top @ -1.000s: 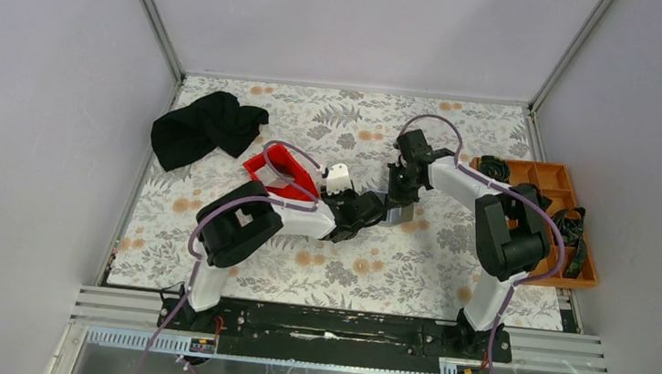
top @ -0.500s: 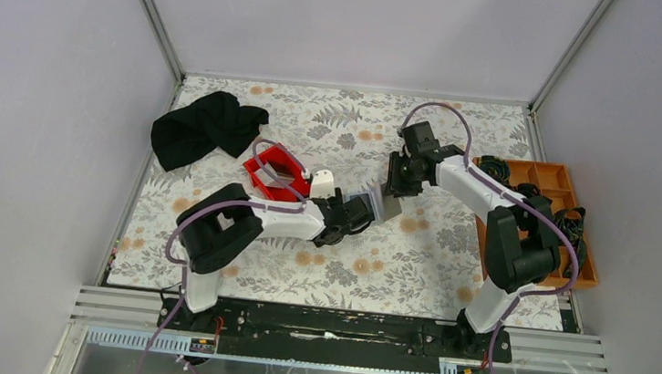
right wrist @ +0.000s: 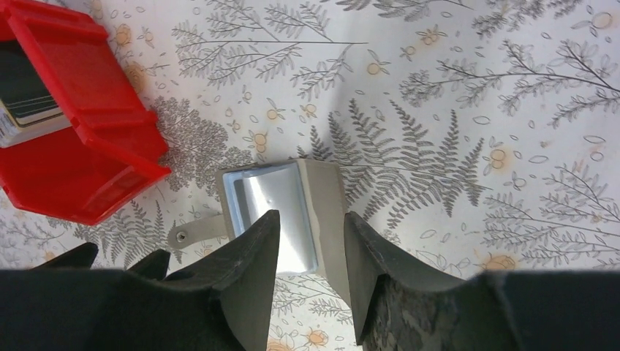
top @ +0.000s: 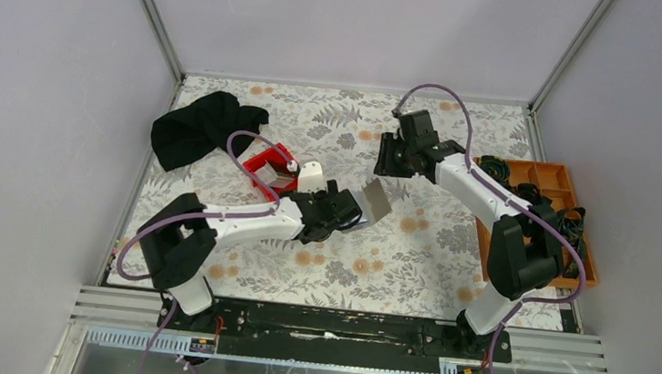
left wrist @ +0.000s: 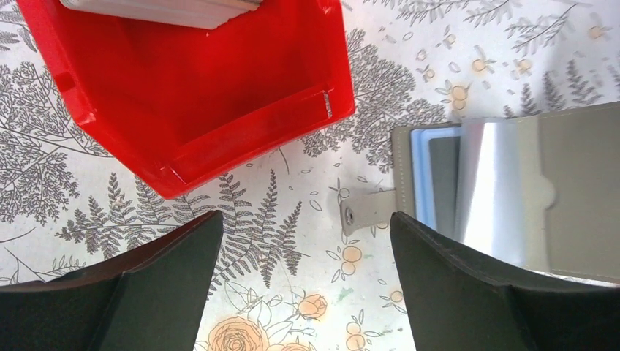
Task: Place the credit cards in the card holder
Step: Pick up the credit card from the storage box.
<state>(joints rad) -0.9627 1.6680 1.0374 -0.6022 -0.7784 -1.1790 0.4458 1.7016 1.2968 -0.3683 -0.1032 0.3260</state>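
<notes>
The grey card holder [top: 374,198] lies open on the floral mat, a light blue card and a shiny silver card tucked in it. In the left wrist view the card holder [left wrist: 577,183] sits right of my open, empty left gripper [left wrist: 307,219]. My left gripper [top: 351,211] is just left of the holder. My right gripper [right wrist: 311,216] hovers open and empty above the holder [right wrist: 325,197]; from above, my right gripper [top: 387,158] is just beyond it. More cards [right wrist: 25,102] are stacked in the red bin [left wrist: 197,95].
The red bin [top: 267,168] stands left of the holder. A black cloth [top: 205,129] lies at the far left. An orange compartment tray [top: 577,277] with black parts sits at the right edge, beside the right arm.
Both grippers have drawn back from the card holder: the left one slid left, the right one moved up toward the far side. The holder now lies by itself on the mat.
</notes>
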